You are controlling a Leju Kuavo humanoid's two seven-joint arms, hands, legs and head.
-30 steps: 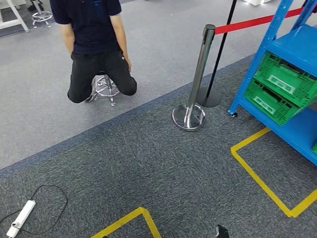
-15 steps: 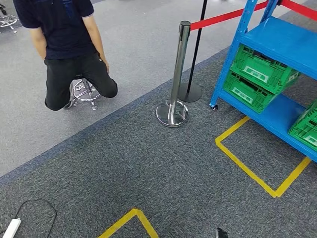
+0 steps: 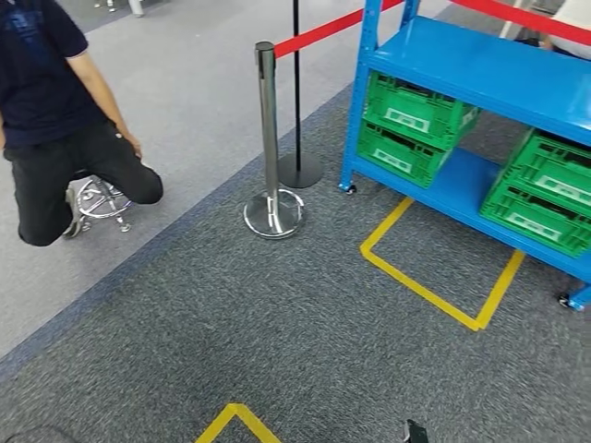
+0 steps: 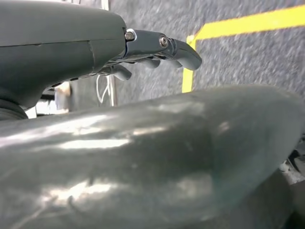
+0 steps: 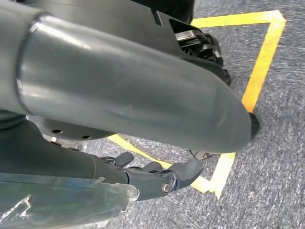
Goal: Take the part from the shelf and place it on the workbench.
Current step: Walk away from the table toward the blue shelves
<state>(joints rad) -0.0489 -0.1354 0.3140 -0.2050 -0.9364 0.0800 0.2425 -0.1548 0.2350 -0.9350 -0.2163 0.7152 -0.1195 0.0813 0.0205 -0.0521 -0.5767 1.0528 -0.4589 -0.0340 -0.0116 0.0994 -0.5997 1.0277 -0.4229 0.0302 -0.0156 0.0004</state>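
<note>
Left robot hand [image 4: 158, 50] hangs at the robot's side over the carpet, fingers loosely apart and slightly curled, nothing in them. Right robot hand [image 5: 158, 179] likewise: fingers apart, empty, a corner of yellow floor tape [image 5: 223, 171] below it.

Ahead and to the right of both robot hands, well apart from them, we see the blue shelf [image 3: 481, 69] with green crates [image 3: 411, 125] on its lower level. We cannot make out the part itself; we judge it lies in or near those crates. A yellow taped square [image 3: 432, 291] marks the floor just before the shelf.

Step in hand, as we judge it: the approach, nothing taken yet. Next move calls for stepping into the taped square, squaring to the shelf, then raising a robot hand toward the crates. A stanchion [image 3: 268, 138] and a seated person [image 3: 55, 120] stand off to the left; we keep clear.
</note>
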